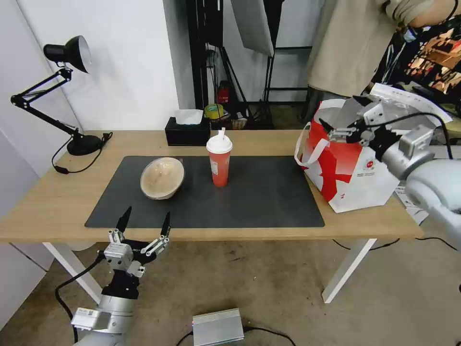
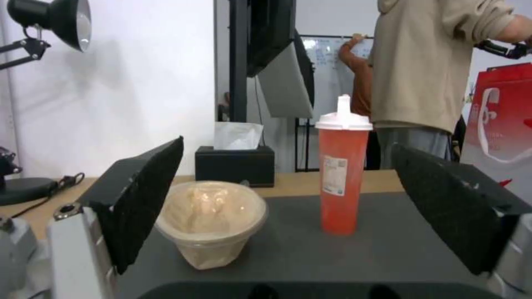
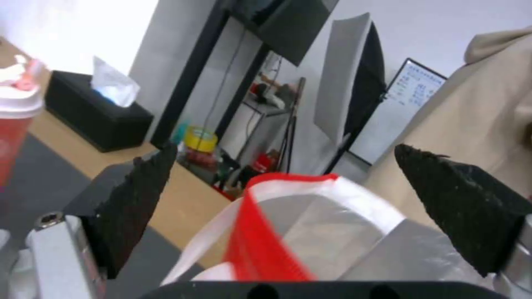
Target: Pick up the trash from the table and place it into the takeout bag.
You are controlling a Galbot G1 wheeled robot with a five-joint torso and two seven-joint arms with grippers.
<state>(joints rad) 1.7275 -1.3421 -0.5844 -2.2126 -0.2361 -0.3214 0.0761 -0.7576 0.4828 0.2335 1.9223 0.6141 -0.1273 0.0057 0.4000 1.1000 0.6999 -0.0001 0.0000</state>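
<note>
Right gripper (image 1: 345, 117) spread wide above takeout bag (image 1: 355, 178); nothing held.

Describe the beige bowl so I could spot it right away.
Start at the long wooden table and find the dark grey mat on it. The beige bowl lies tipped on the mat's left part, beside the tall red cup. Unlike the upright cup, it is low, round and pale, its opening facing the viewer.

One bowl (image 1: 162, 178) sits at centre-left of the frame and one cup (image 1: 219, 161) at centre. One bag (image 1: 353, 166) stands at right. One tissue box (image 1: 188, 130) is above centre, one lamp (image 1: 57, 91) at upper left. Two grippers: one (image 1: 143, 222) at lower left, one (image 1: 345, 117) at upper right.
</note>
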